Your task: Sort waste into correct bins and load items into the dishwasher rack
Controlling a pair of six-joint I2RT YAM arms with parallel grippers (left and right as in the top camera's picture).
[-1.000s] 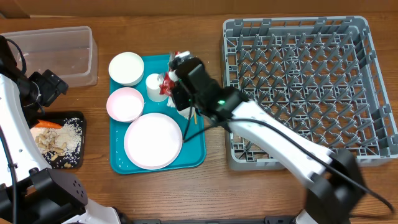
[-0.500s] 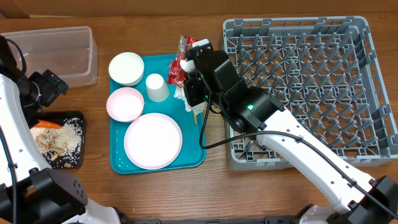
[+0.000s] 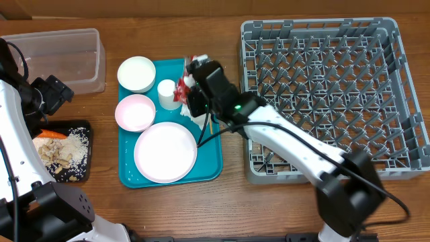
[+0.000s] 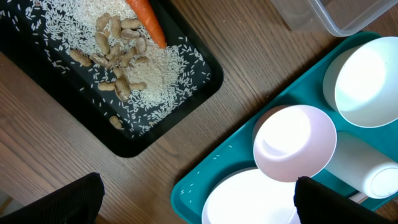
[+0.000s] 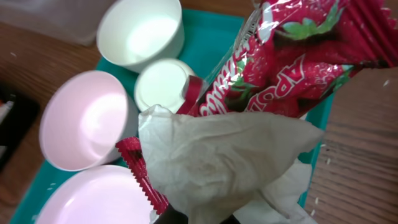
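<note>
**A:** napkin [image 5: 217, 162] + wrapper [image 5: 292, 68] pinched together in the right gripper [image 3: 191, 91], at 1 o'clock of the teal tray [image 3: 208, 158], just beside the cup [image 3: 168, 93]. One grab for both, my guess because they share a bin: the clear tub [image 3: 50, 32], 10 o'clock on the table

**B:** left side?

**A:** left gripper [image 4: 196, 183] has its jaws wide and carries nothing. It hangs over the black tray [image 4: 205, 81] and the teal tray's edge; food scraps [image 4: 115, 46] lie in the black one

**B:** blind spots?

**A:** the napkin buries the right jaws in the wrist view. Can't tell if the bundle clears the tray. The arm covers the tray's 3 o'clock edge, so only a sliver of stick [image 3: 209, 125] shows
</note>
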